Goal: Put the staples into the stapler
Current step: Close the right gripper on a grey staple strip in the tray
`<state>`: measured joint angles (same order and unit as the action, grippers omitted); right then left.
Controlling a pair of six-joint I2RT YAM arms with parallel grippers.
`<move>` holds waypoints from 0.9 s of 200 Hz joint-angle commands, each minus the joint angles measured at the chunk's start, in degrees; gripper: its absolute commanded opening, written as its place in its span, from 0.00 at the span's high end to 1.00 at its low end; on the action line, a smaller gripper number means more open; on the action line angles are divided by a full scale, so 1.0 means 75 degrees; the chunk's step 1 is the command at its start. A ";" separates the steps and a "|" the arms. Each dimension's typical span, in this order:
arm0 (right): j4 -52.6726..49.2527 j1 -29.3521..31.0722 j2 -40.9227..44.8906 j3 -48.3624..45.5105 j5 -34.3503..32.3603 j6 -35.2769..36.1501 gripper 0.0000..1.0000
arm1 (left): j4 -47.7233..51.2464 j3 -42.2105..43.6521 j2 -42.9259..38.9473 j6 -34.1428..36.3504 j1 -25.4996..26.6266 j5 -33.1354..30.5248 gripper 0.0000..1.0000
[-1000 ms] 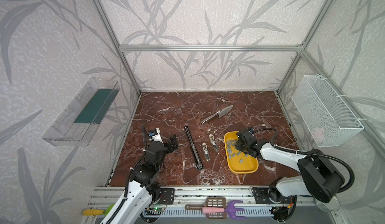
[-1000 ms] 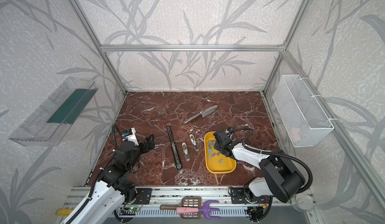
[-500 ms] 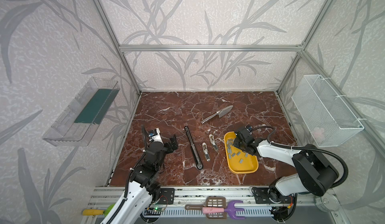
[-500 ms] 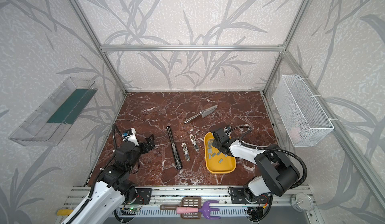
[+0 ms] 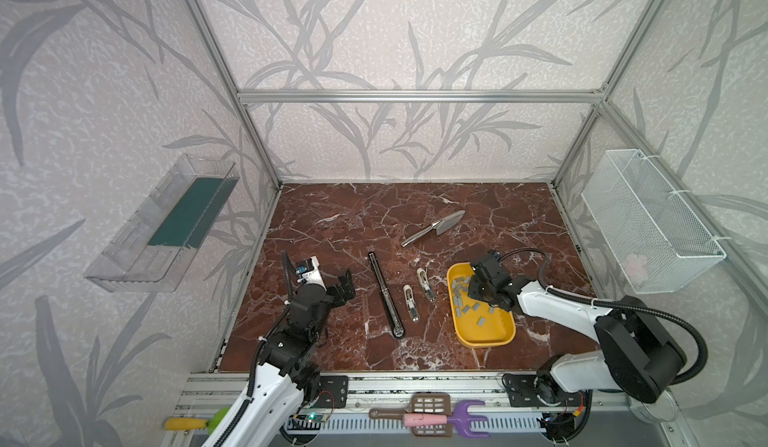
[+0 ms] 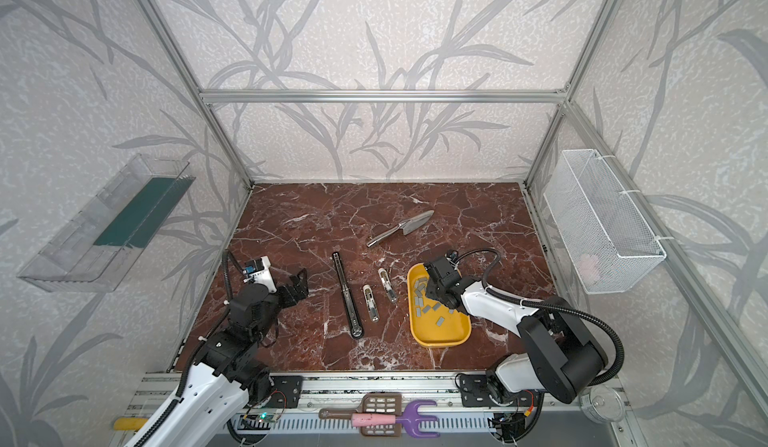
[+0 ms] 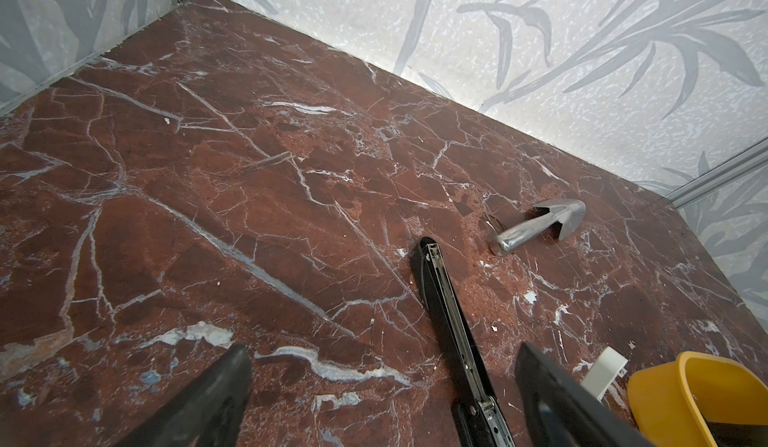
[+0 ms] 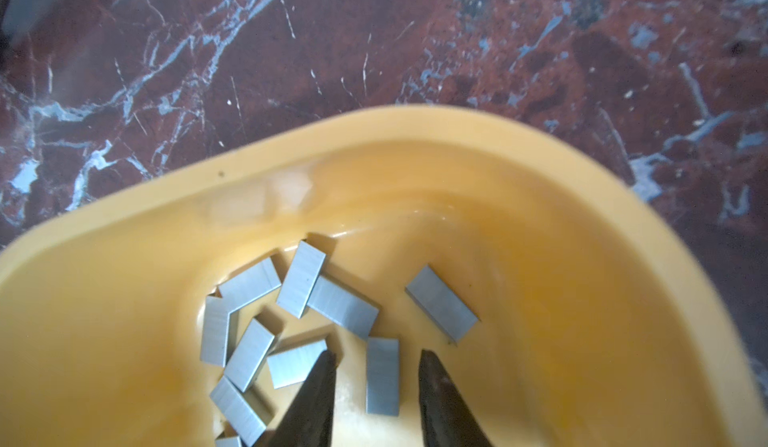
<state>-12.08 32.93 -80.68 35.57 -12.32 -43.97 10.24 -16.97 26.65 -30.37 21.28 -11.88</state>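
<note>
Staples point(image 8: 340, 312) lie loose in the yellow tray point(image 8: 582, 237), bunched toward one corner, so I've got the R gripper point(image 8: 376, 382) low inside it. Its jaws are part-open and straddle one strip point(image 8: 382, 376) w/ a gap either side, nothing gripped yet. The narrow spread prob. keeps neighbouring strips out of the pinch. L gripper point(image 7: 382, 353) hangs wide open & empty, just beside the long black stapler point(image 5: 384, 295). That lies opened flat, channel up, so I'd guess L is there to steady it. Two small white staplers point(image 5: 409, 302) sit between it & the tray.
</note>
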 commanded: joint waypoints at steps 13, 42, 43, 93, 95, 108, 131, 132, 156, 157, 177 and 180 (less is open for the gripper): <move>-0.0398 -0.0012 -0.0433 0.0446 -0.0027 0.0391 0.76 | -0.0110 0.0101 -0.0123 0.0078 -0.0001 0.0002 0.01; -0.0494 -0.0007 -0.0785 0.0602 -0.0090 0.0569 0.76 | -0.0120 0.0110 -0.0121 0.0079 -0.0001 -0.0016 0.01; -0.0503 -0.0002 -0.0797 0.0607 -0.0091 0.0573 0.76 | -0.0121 0.0114 -0.0126 0.0078 -0.0007 -0.0019 0.01; -0.0938 0.0088 -0.0818 0.0721 -0.0500 0.0604 0.76 | -0.0128 0.0112 -0.0121 0.0078 -0.0001 -0.0033 0.01; -0.0943 0.0095 -0.0802 0.0716 -0.0513 0.0601 0.77 | -0.0124 0.0108 -0.0121 0.0080 -0.0001 -0.0036 0.01; -0.0956 0.0126 -0.0698 0.0669 -0.0531 0.0602 0.77 | -0.0131 0.0111 -0.0121 0.0080 -0.0001 -0.0046 0.01; -0.0934 0.0161 -0.0593 0.0629 -0.0514 0.0635 0.77 | -0.0123 0.0110 -0.0120 0.0071 -0.0001 -0.0038 0.01; -0.0945 0.0159 -0.0590 0.0627 -0.0514 0.0635 0.77 | -0.0117 0.0114 -0.0120 0.0074 -0.0001 -0.0035 0.01; -0.0934 0.0178 -0.0619 0.0631 -0.0546 0.0646 0.76 | -0.0114 0.0111 -0.0123 0.0074 0.0002 -0.0022 0.01; -0.0927 0.0179 -0.0620 0.0634 -0.0553 0.0641 0.76 | -0.0113 0.0109 -0.0128 0.0070 0.0000 -0.0022 0.01; -0.0952 0.0175 -0.0764 0.0683 -0.0639 0.0648 0.76 | -0.0104 0.0108 -0.0152 0.0071 -0.0002 -0.0010 0.01; -0.0966 0.0172 -0.0797 0.0693 -0.0642 0.0647 0.76 | -0.0102 0.0117 -0.0171 0.0066 -0.0001 -0.0019 0.01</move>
<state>-17.50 33.95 -86.19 40.56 -15.22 -39.33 10.22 -16.62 26.06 -30.37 21.26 -11.86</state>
